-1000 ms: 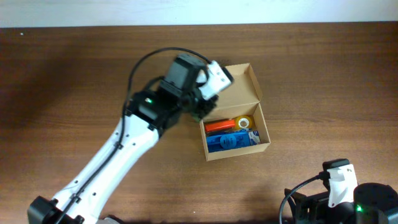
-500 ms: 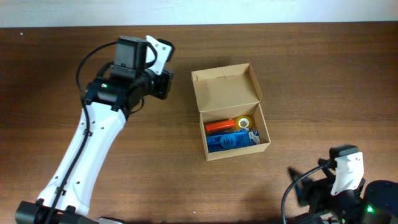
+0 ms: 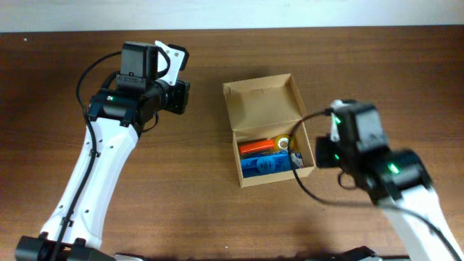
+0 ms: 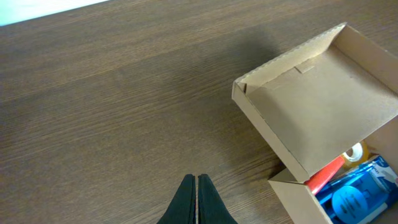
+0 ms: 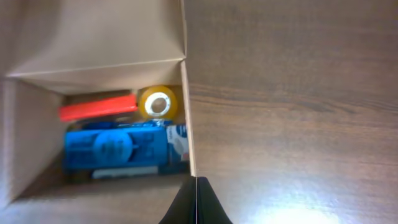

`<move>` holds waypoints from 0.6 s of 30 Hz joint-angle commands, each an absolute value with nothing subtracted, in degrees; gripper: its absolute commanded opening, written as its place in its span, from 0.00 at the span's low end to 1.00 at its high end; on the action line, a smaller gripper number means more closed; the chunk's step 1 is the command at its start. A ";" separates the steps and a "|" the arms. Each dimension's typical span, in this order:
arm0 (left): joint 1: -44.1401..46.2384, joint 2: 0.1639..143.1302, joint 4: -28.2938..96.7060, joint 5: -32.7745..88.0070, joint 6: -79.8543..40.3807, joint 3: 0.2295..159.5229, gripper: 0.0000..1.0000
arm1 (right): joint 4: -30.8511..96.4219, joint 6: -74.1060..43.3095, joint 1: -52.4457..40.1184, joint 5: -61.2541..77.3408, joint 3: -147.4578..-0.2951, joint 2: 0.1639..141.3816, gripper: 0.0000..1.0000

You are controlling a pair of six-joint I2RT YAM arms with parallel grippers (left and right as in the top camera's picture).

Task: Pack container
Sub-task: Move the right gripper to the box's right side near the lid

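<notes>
Two hands are shut, empty. The left hand [image 4: 197, 182] hovers over the brown wooden counter [image 3: 203, 210], left of the small brown cardboard box [image 3: 264, 109], which stands mid-counter with its flap lid open. The right hand [image 5: 196, 185] hangs at the box's right wall. Inside lie an orange-red marker [image 3: 255, 146], a yellow tape roll [image 3: 284, 142] and a blue flat box [image 3: 264, 164].

The container [image 4: 323, 118] is made of matt brown cardboard; the table [image 4: 112, 106] is finished in grained dark wood with a faint sheen; just ahead of the right gripper [image 5: 196, 185], the blue box [image 5: 115, 149] appears glossy, perhaps coated card, though blurred.
</notes>
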State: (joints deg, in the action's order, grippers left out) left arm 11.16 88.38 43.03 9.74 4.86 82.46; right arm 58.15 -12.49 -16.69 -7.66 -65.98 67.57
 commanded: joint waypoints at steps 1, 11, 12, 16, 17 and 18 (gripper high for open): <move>10.90 87.53 42.96 9.17 4.27 83.31 0.02 | 55.35 -13.15 -13.96 -9.50 -65.52 73.76 0.04; 9.89 87.53 42.89 9.21 4.05 83.31 0.02 | 45.95 -5.72 -0.86 7.88 -65.52 89.76 0.04; 9.89 87.53 42.89 9.21 4.05 83.31 0.02 | 45.32 -4.84 -0.43 9.43 -65.52 90.94 0.04; 9.89 87.53 42.92 9.21 4.03 83.31 0.02 | 44.71 -3.18 -0.51 15.22 -65.52 95.55 0.04; 9.89 87.53 42.89 9.21 4.03 83.31 0.02 | 44.71 -3.18 -0.75 17.23 -65.52 96.57 0.04; 9.89 87.53 42.89 9.21 4.03 83.31 0.02 | 44.71 -3.18 -1.02 19.29 -65.52 97.25 0.04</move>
